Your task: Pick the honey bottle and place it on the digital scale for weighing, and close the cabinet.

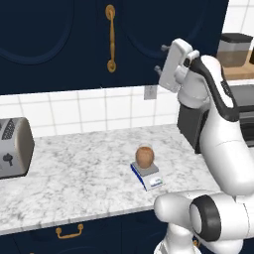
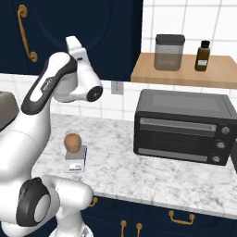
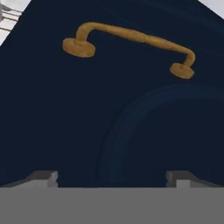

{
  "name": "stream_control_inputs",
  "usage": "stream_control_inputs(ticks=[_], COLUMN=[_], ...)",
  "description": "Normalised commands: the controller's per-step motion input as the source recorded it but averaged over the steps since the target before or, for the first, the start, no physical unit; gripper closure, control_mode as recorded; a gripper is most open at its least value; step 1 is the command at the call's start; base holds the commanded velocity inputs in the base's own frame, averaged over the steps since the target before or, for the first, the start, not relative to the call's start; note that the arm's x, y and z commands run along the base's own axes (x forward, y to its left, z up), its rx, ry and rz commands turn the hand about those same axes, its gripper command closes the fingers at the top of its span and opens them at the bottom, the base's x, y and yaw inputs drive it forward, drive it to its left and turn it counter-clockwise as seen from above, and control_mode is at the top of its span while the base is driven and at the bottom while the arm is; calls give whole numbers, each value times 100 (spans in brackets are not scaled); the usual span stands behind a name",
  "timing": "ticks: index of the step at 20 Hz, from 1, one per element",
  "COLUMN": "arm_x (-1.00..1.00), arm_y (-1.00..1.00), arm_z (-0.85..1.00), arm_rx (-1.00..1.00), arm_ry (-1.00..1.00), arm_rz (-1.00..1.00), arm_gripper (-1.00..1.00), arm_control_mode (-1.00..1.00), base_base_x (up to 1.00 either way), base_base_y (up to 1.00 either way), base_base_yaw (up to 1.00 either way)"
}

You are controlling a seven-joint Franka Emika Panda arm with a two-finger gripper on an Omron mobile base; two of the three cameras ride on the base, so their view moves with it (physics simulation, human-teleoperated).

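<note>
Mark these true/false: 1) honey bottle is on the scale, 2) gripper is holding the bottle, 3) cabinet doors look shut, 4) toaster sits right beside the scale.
1) True: the honey bottle stands on the scale.
2) False: the gripper is raised at the cabinet, well above the bottle, and holds nothing.
3) True: both doors lie flush beside the brass handle.
4) False: the toaster sits far off at the counter's left end.

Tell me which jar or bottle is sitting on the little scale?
The round brown honey bottle sits on the scale. The big grey-lidded jar and small dark bottle stand up on the wooden shelf instead.
</note>
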Motion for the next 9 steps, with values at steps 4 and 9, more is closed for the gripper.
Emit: stream_control_inputs(ticks=[4, 9], arm_x=[74, 100], arm_y=[0, -3], arm_z=[-44, -59], arm_rx=[0, 0], arm_ry=[1, 0], arm_rz=[-20, -18], arm_gripper=[-100, -100], arm_control_mode=[-100, -100], base_base_x=[0, 0], base_base_y=[0, 0], base_base_yaw=[0, 0])
